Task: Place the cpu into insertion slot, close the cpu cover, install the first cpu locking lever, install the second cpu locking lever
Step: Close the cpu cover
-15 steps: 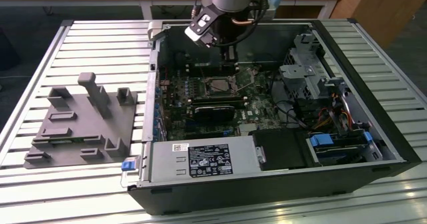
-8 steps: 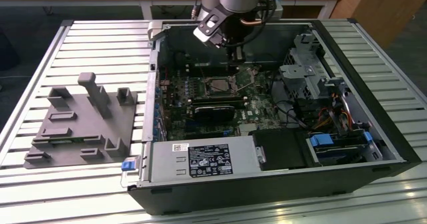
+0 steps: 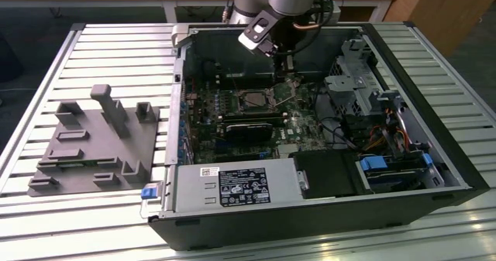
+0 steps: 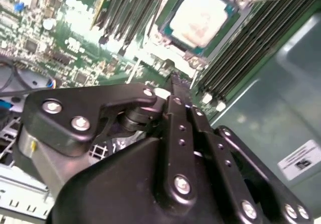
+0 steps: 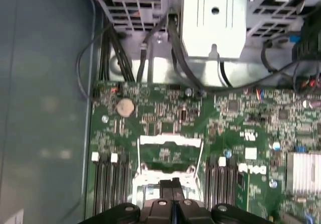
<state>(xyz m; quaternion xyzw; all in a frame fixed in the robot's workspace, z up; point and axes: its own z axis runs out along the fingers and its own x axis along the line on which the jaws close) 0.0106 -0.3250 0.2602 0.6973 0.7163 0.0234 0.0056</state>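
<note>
Jaws together, tips close by the open cpu cover — cpu seated in the insertion slot

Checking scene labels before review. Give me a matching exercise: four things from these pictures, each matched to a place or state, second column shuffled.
Things:
1. chip
2. gripper
3. grey fixture
4. coin battery

Place or state:
A. on the slatted table, outside the case
B. shut, over the board
C. metal top facing up
D. round, lying flat on the board

Pairs: 1-C, 2-B, 3-A, 4-D
</note>
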